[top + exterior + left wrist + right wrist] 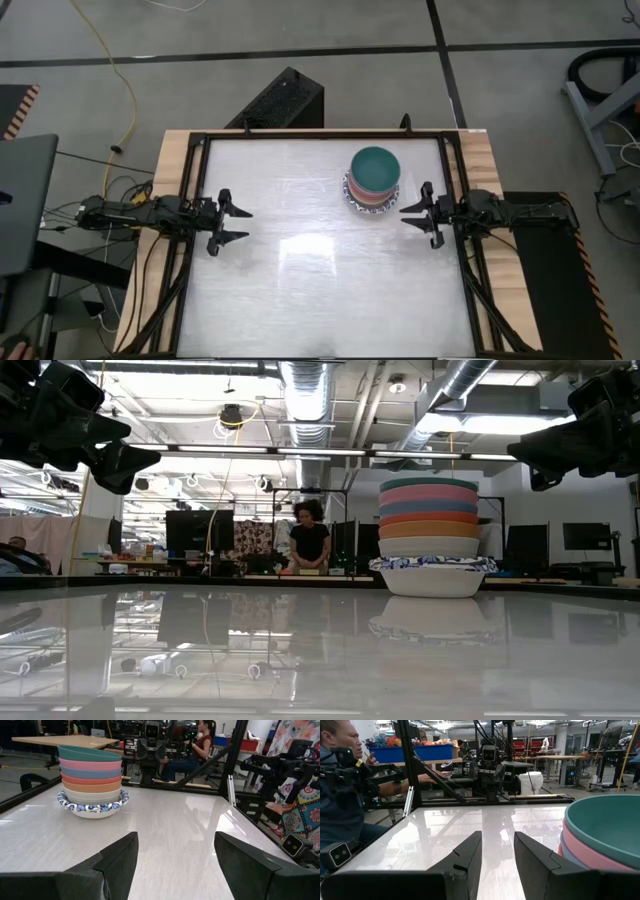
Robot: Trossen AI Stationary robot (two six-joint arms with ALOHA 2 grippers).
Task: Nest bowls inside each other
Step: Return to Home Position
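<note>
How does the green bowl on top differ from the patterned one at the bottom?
The green bowl is plain teal; the patterned bowl is white with a blue-patterned rim. The green bowl sits empty in the pink bowl; the patterned bowl stands on the table, holding the rest. Both are round, in one stack.

Stacked bowls (90, 785) on table (45, 837) beyond wide-spread left claw (175, 838)

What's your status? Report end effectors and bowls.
Left end effector open at the table's left side; right end effector open beside the bowl stack. Bowls nested in one pile, green bowl on top. Nothing seen in the way.
</note>
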